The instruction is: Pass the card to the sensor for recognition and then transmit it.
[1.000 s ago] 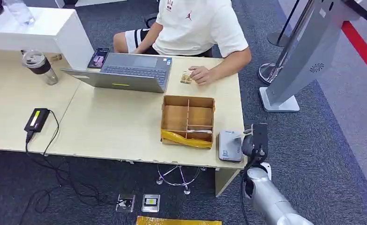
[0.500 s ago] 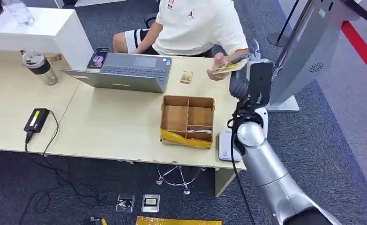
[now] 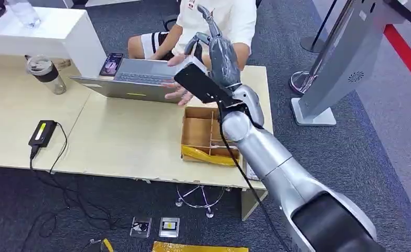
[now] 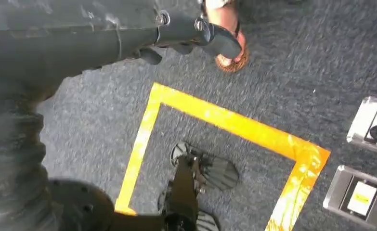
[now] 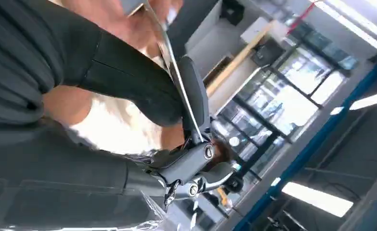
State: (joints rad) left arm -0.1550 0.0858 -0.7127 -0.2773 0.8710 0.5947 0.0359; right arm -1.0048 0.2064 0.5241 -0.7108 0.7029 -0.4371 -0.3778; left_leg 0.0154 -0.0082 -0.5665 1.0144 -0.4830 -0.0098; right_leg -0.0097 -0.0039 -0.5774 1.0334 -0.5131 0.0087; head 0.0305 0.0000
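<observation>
Since 0.5 s ago the right hand (image 3: 220,52) has swung over the laptop (image 3: 140,79). A thin card (image 5: 169,53) stands edge-on between its fingers (image 5: 128,82), apparently pinched; a person's hand (image 3: 178,93) sits just below. Light, stiff, slippery: grip the faces near an edge. Its face is hidden. Left hand (image 4: 191,36) fingers curl, empty.

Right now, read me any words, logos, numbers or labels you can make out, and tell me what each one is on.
No text here can be read.
White shirt: red mark at the collar, too cut off to read.
Laptop: small sticker, too small.
Black power adapter: pale label, blurred.
Floor socket plate: yellow label, illegible.
</observation>
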